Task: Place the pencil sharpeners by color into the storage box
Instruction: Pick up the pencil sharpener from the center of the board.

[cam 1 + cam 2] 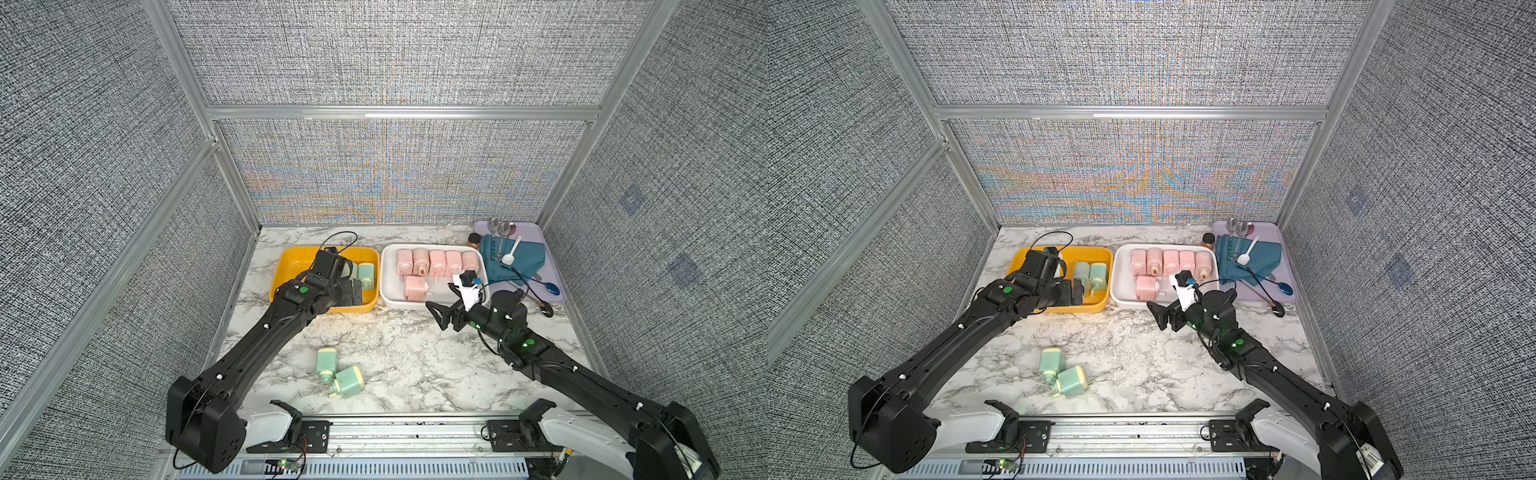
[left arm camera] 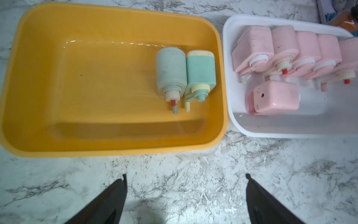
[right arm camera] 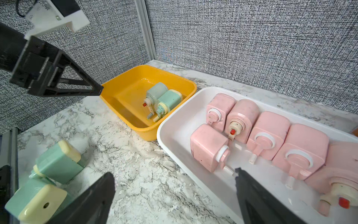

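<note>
My left gripper (image 2: 186,175) hangs above the near wall of the yellow storage box (image 1: 286,266). Its fingers are spread wide and there is nothing between them. My right gripper (image 1: 436,316) is spread just as wide and is also empty. It hangs high over the marble tabletop (image 1: 395,361) at the near edge of the white storage box (image 1: 388,286), and in the right wrist view one finger overlaps that box's rim.

The two boxes stand side by side toward the far edge of the tabletop, yellow on the left and white on the right.

In the yellow box, a pale grey-green pencil sharpener (image 2: 171,71) and a mint pencil sharpener (image 2: 200,71) lie touching each other against the right wall. Their cranks point toward the near edge. Two more are loose on the tabletop close to the near edge, left of centre. There the upper mint sharpener (image 1: 326,361) touches the lower mint sharpener (image 1: 350,380), and both lie on their sides.

In the white box, a row of five pink pencil sharpeners (image 1: 437,262) runs shoulder to shoulder along the far wall, necks toward the near edge. The sixth pink sharpener (image 1: 415,287) lies crosswise just in front of the row, toward the left wall.

A lilac tray (image 1: 536,237) fills the far right corner of the tabletop. It carries a blue cloth (image 1: 525,259) with a white spoon (image 1: 510,254) on top. A small orange-filled spice jar (image 1: 473,240) stands just beside the far right corner of the white box. I cannot tell whether it is on the tray.
</note>
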Tool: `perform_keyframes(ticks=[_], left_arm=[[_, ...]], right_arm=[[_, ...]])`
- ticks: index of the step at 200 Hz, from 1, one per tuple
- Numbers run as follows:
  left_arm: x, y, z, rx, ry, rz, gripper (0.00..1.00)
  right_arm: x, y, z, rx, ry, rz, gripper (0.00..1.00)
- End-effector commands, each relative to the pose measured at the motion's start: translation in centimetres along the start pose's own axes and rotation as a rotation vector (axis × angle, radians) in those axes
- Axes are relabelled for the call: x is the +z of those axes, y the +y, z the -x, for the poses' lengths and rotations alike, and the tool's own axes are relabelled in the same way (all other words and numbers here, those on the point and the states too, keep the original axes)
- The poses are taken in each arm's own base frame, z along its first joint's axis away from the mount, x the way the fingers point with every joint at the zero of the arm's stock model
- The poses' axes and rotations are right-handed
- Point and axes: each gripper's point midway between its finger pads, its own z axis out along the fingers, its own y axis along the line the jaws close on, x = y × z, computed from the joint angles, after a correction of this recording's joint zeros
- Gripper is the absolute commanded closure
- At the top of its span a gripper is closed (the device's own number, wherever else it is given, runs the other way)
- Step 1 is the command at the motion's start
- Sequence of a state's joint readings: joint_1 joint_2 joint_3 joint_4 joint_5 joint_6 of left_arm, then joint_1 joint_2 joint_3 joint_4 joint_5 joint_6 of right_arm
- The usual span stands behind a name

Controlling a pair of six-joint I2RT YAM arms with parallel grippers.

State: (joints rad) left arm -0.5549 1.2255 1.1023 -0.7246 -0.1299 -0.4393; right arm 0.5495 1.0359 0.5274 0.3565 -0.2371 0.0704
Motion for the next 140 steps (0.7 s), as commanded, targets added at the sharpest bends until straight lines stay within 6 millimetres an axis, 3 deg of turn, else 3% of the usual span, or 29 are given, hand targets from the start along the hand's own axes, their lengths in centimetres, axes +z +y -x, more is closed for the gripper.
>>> perform_keyframes(ticks=[1,27,78,106,140], left_arm=[[-1.8,0.3,-2.7,0.065,0.069,0.026,0.01],[-3.1,-0.5,-5.0,0.088,0.121,0.0,0.01],[-5.4,-2.3,-11.9,0.088,0.335,-0.077,0.01],[-6.4,-3.1,-14.7,0.036,0.388,-0.142,0.01],[-6.9,-2.5,-17.0,-0.061,0.412,-0.16,0.01]], right_arm=[[0.1,0.6,0.7,-0.056,-0.027,0.032,0.01],[0.3,0.6,0.8,-0.061,-0.021,0.033,0.01],[0.4,0.1,0.6,-0.063,-0.002,0.0,0.01],[0.5,-0.6,0.3,-0.048,0.008,-0.038,0.01],[0.8,-0.7,0.0,-0.037,0.014,-0.041,0.01]])
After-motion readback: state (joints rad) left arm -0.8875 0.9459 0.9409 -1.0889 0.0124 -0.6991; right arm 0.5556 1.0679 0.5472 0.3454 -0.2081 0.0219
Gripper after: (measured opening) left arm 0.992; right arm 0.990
